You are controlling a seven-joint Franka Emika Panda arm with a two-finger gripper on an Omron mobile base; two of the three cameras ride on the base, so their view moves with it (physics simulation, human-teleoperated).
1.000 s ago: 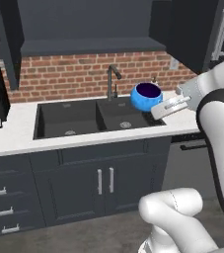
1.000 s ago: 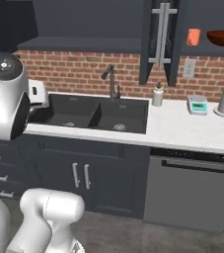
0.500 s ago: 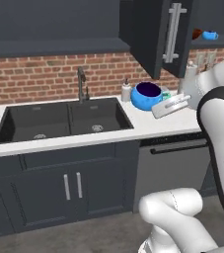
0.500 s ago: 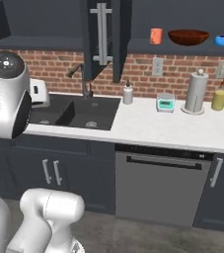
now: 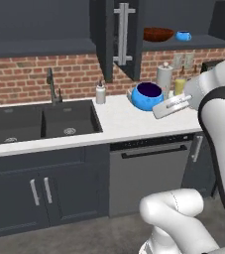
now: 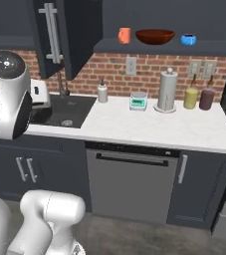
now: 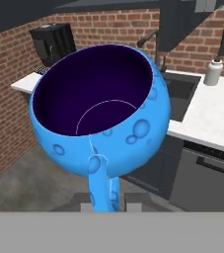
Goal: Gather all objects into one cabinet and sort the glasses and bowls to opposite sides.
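You see a bright-blue cup [image 7: 101, 108] with raised bubble spots and a dark purple inside; an orange mug [image 6: 124, 35], reddish-brown bowl [image 6: 155, 36], white bench [image 6: 184, 129], red brick wall [image 6: 144, 74].

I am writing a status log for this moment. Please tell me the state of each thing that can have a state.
gripper: shut on the handle of the blue cup
blue cup: held in the air, upright, empty
cabinet door: open
orange mug: upright on the cabinet shelf
wooden bowl: upright on the shelf
second blue cup: on the shelf
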